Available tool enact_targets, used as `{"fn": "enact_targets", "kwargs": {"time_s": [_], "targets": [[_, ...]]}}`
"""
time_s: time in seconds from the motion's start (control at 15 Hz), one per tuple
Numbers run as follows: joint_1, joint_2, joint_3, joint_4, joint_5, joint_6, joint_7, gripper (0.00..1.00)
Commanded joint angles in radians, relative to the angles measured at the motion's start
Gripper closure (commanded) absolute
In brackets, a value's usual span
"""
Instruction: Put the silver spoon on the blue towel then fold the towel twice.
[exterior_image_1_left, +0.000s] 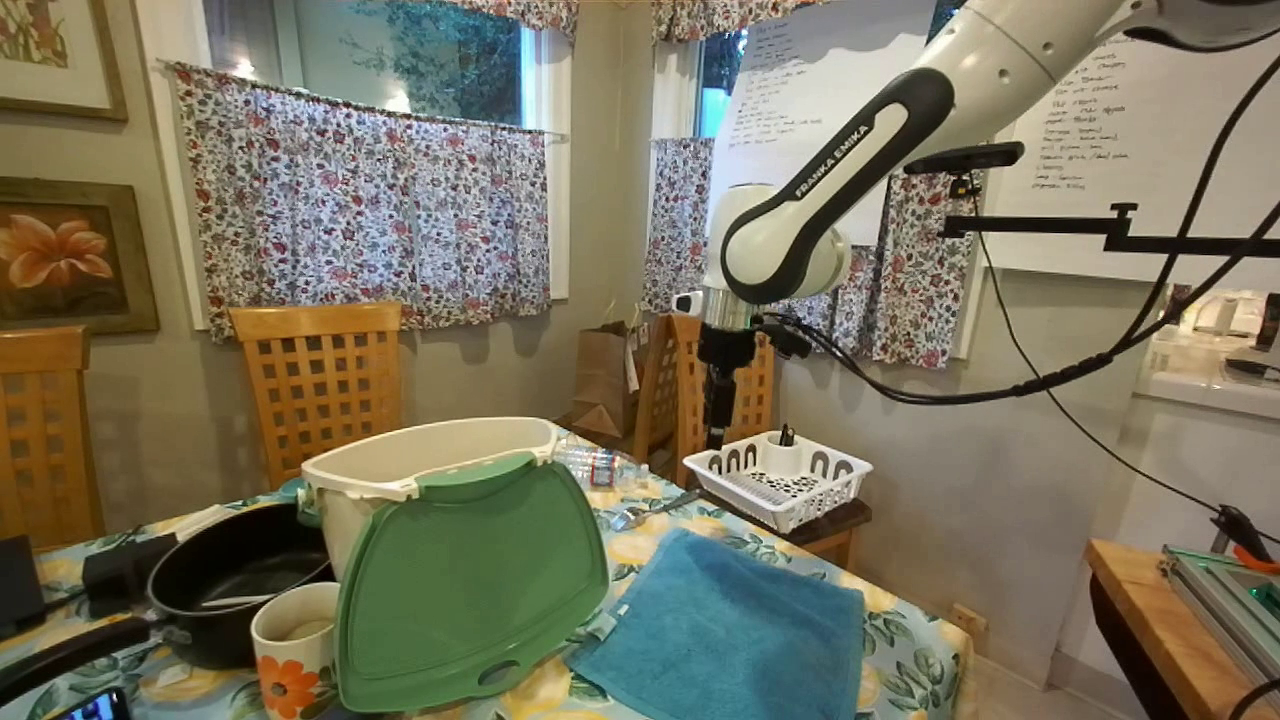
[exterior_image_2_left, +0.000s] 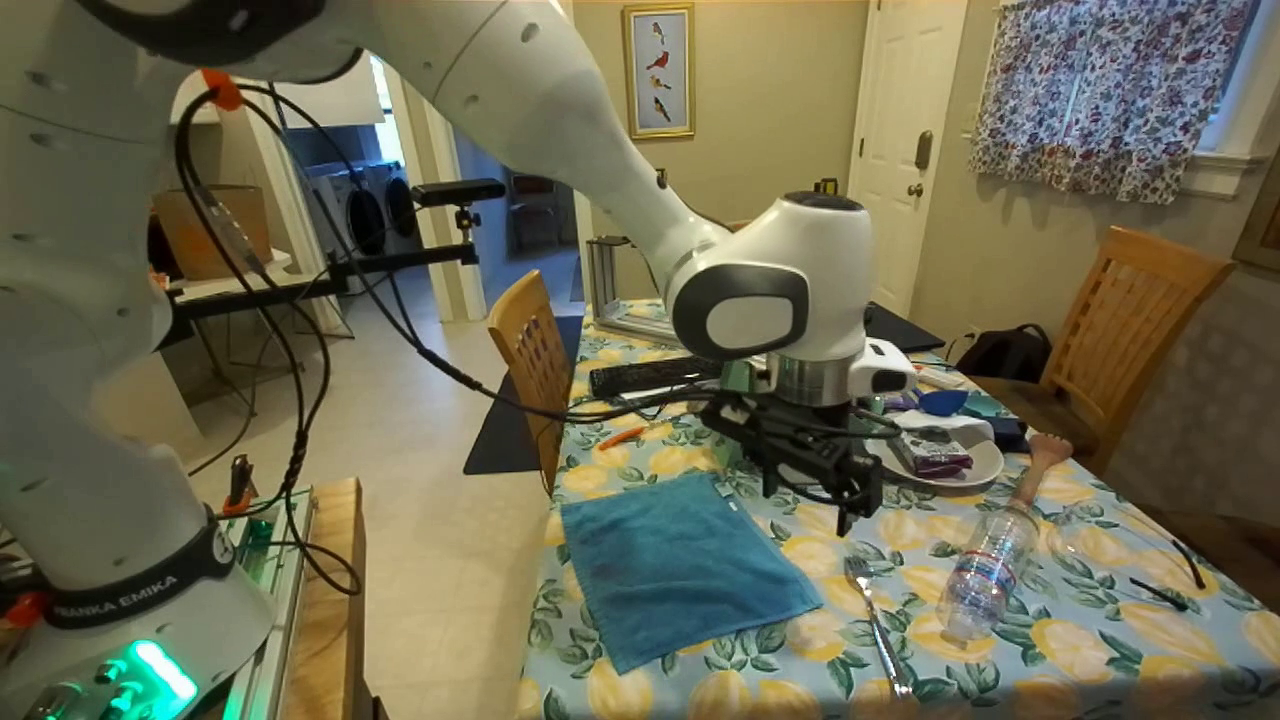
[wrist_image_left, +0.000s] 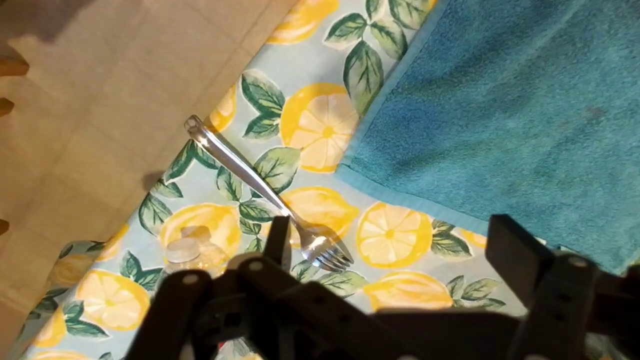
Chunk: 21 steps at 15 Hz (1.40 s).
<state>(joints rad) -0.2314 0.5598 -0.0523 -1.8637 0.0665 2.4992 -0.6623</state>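
Note:
A silver fork lies on the tablecloth, apart from the towel, in both exterior views (exterior_image_1_left: 660, 508) (exterior_image_2_left: 880, 635) and in the wrist view (wrist_image_left: 240, 167). No spoon shows. The blue towel lies flat, spread and unfolded, with nothing on it, in both exterior views (exterior_image_1_left: 730, 625) (exterior_image_2_left: 680, 570); its corner shows in the wrist view (wrist_image_left: 500, 125). My gripper (wrist_image_left: 395, 242) is open and empty, pointing down above the table. In the wrist view the fork's tines lie near the left finger and the towel's edge near the right finger. The gripper also shows in both exterior views (exterior_image_1_left: 717, 430) (exterior_image_2_left: 808, 505).
A clear bottle (exterior_image_2_left: 985, 580) lies beyond the fork. A white bin (exterior_image_1_left: 430, 445) with a green lid (exterior_image_1_left: 470, 590) stands beside the towel. A white dish rack (exterior_image_1_left: 780, 485), black pot (exterior_image_1_left: 240, 570), flowered mug (exterior_image_1_left: 295, 645) and white plate (exterior_image_2_left: 985, 465) are around.

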Motion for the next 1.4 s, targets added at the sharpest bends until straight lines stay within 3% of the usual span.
{"fn": "enact_targets", "kwargs": {"time_s": [0.0, 0.13, 0.2, 0.27, 0.8, 1.33], "targets": [[-0.066, 0.131, 0.065, 0.147, -0.016, -0.032, -0.113, 0.0], [-0.065, 0.179, 0.063, 0.193, -0.025, -0.03, -0.115, 0.0], [-0.05, 0.199, 0.044, 0.216, -0.024, -0.032, -0.057, 0.0], [-0.061, 0.14, 0.06, 0.134, -0.018, -0.003, -0.082, 0.0], [-0.063, 0.186, 0.059, 0.188, -0.02, -0.005, -0.07, 0.0], [-0.11, 0.254, 0.101, 0.249, -0.054, -0.009, -0.33, 0.0]]}}
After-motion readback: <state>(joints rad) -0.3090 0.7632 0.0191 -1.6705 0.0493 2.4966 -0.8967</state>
